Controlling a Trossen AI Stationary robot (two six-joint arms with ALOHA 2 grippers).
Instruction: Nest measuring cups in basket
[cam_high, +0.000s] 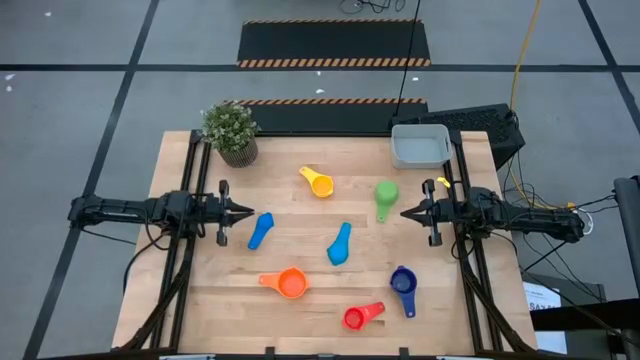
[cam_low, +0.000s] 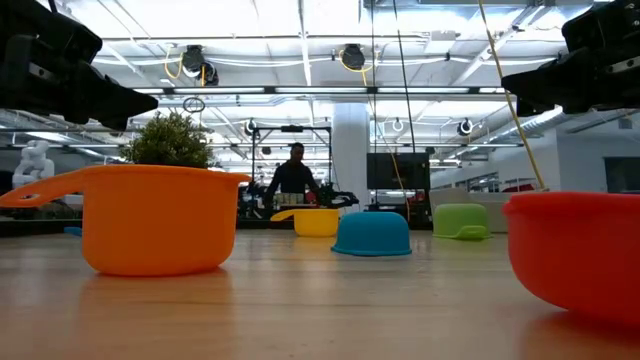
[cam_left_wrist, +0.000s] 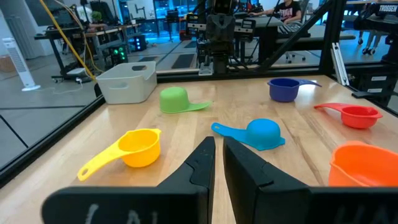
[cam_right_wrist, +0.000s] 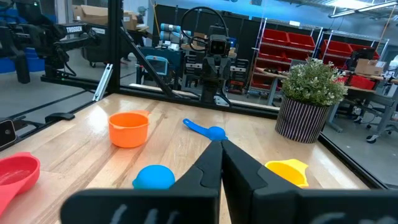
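Both pincers clenched, empty: left pincer, right pincer; basket holds nothing.

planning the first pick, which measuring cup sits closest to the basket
The green cup, lying upside down just in front of the grey basket. The yellow cup is farther off to the side; all the others lie farther down the table.

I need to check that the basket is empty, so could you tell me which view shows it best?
The high view: it looks straight down into the basket, where no cup is visible. The left wrist view shows its side and rim only. The low view shows only part of its side, and the right wrist view does not show it.
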